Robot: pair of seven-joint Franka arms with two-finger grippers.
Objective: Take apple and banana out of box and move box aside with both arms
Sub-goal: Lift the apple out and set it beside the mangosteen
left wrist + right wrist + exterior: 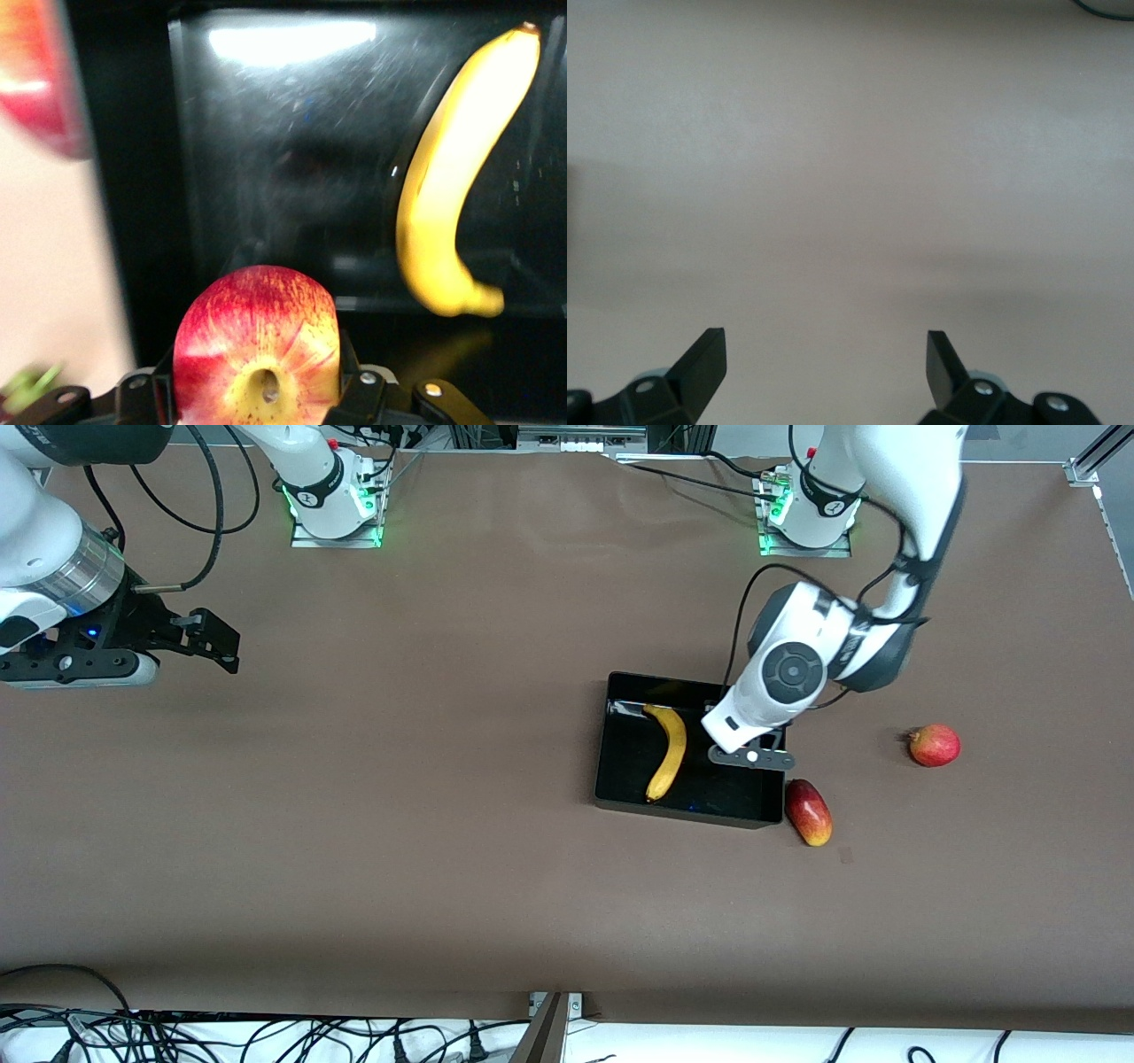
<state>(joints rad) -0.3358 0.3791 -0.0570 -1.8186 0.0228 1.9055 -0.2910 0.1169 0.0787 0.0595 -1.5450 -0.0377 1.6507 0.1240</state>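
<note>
The black tray (673,811) lies toward the left arm's end of the table. The yellow banana (669,751) lies in it, and also shows in the left wrist view (452,186). My left gripper (751,760) hangs over the tray's end nearest the left arm, shut on the red-yellow apple (257,345), its hollow facing the camera. In the front view the hand hides the apple. The tray's glossy floor (292,159) is below the apple. My right gripper (208,638) waits open and empty (824,354) above the bare table at the right arm's end.
The oblong red-yellow mango (809,812) lies on the table against the tray's corner nearest the front camera; it also shows in the left wrist view (35,80). A round red fruit (935,745) lies farther toward the left arm's end.
</note>
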